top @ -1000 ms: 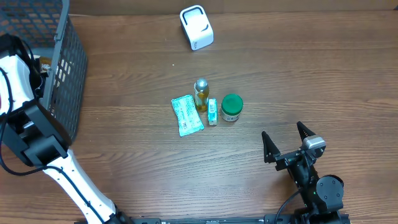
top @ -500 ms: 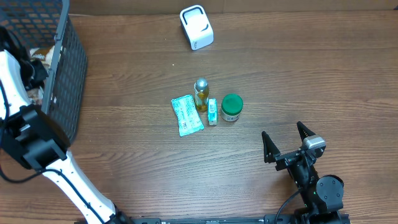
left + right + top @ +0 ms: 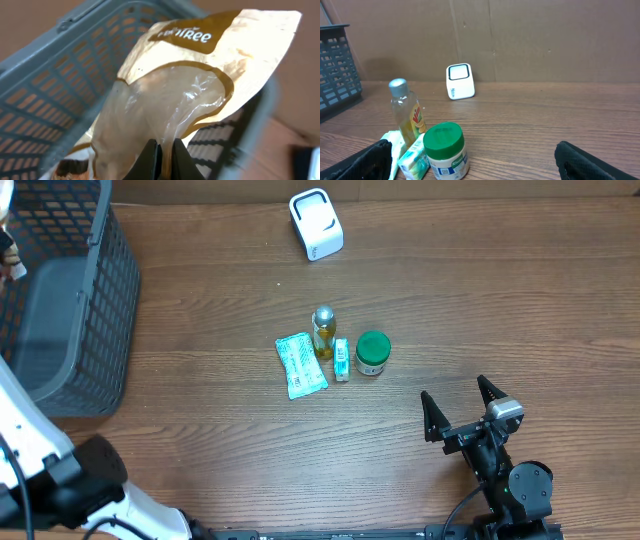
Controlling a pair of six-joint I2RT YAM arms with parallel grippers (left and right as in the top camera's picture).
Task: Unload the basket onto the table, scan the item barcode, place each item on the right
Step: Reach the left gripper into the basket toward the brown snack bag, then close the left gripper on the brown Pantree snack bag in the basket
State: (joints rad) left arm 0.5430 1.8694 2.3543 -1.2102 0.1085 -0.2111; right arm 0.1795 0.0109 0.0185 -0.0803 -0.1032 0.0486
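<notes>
Right gripper (image 3: 452, 387) spread wide, well short of the white scanner (image 3: 316, 224), green-lidded jar (image 3: 373, 352), small box (image 3: 342, 360), oil bottle (image 3: 323, 330) and teal packet (image 3: 300, 365) in a row between them, left gripper (image 3: 164, 150) pinching a tan pouch (image 3: 200, 75) above the grey basket (image 3: 100, 310), far left of the scanner.

1. Pouch (image 3: 200, 75): translucent cream film with a golden-brown band and curved stripe; white lettering on the band.
2. Basket (image 3: 100, 270): grey throughout, walls an open grid of slots.
3. Table (image 3: 500, 300): mid-brown wood grain, streaks running left to right.
4. Scanner (image 3: 316, 224): white, with a dark-outlined window (clearest from the right wrist).
5. Bottle (image 3: 323, 332): clear, yellow liquid, silver cap, red-and-yellow label.
6. Jar (image 3: 372, 352): white body, green lid.
7. Packet (image 3: 300, 364): pale teal with white print. Small box (image 3: 342, 360): white and green.
8. Left gripper (image 3: 164, 146) and right gripper (image 3: 454, 392): black fingers.
9. Wall (image 3: 545, 40): plain cardboard brown.
</notes>
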